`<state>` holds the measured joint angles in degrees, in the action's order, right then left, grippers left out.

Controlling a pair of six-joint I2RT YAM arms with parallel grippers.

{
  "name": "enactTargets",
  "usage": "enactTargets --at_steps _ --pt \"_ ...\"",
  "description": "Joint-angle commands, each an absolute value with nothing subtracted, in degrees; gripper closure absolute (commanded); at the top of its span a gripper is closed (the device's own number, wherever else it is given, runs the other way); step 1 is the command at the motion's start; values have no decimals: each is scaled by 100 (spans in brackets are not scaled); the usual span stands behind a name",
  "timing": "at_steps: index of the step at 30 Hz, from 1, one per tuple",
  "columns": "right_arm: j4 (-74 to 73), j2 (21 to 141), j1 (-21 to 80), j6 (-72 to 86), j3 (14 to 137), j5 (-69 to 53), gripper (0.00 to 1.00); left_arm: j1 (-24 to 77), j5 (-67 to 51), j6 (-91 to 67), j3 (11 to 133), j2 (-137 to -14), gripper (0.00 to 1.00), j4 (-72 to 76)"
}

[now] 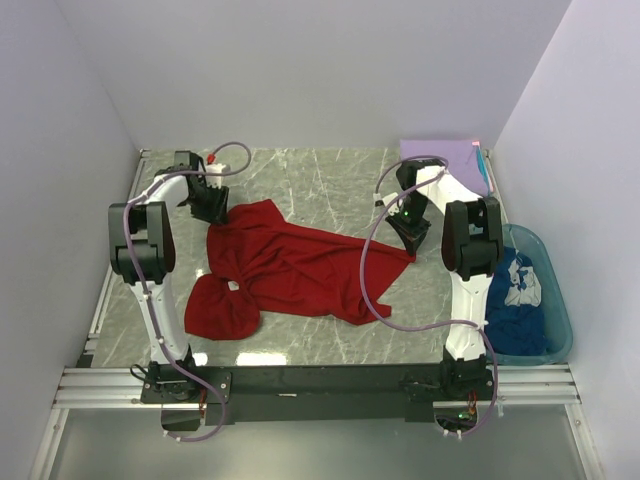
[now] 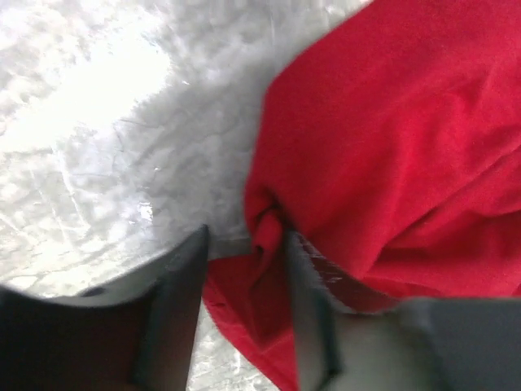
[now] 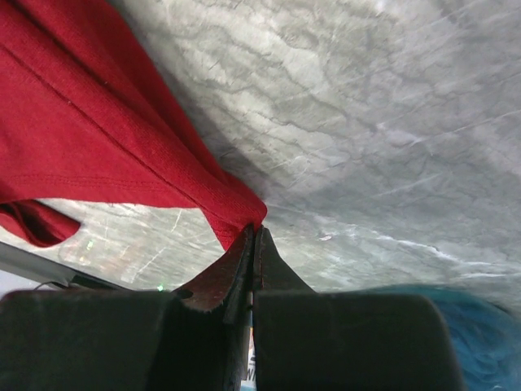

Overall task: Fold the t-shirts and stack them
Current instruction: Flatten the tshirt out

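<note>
The red t-shirt (image 1: 290, 265) lies crumpled and partly spread on the marble table. My left gripper (image 1: 210, 207) is at its far left corner. In the left wrist view the left gripper (image 2: 244, 238) is open, its jaws standing apart around a bunched fold of the red shirt (image 2: 391, 138). My right gripper (image 1: 410, 240) is at the shirt's right corner. In the right wrist view the right gripper (image 3: 254, 234) is shut on a pinched tip of the red shirt (image 3: 98, 138). The lavender t-shirt (image 1: 445, 155) lies flat at the back right. The dark blue t-shirt (image 1: 518, 300) lies in the tub.
The translucent teal tub (image 1: 560, 300) stands off the table's right edge, beside the right arm. White walls close in the left, back and right sides. A black rail (image 1: 320, 380) runs along the near edge by the arm bases.
</note>
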<state>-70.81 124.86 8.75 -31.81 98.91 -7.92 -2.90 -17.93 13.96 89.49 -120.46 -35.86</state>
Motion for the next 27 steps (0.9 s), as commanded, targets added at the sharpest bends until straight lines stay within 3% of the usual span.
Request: enactTargets --at_steps 1,9,23,27 --pt "-7303 12366 870 -3340 10028 -773 100 -325 -1415 1416 9289 -11848 49 -3358" --pt "-7418 12507 870 -3331 10336 -835 100 -316 -1616 801 10984 -12656 50 -4095" --pt "-7383 12481 870 -3278 10283 -879 100 139 -1004 668 10285 -12841 45 -4254" --pt "-7418 12551 870 -3270 10362 -879 100 307 -730 563 10073 -12893 51 -4254"
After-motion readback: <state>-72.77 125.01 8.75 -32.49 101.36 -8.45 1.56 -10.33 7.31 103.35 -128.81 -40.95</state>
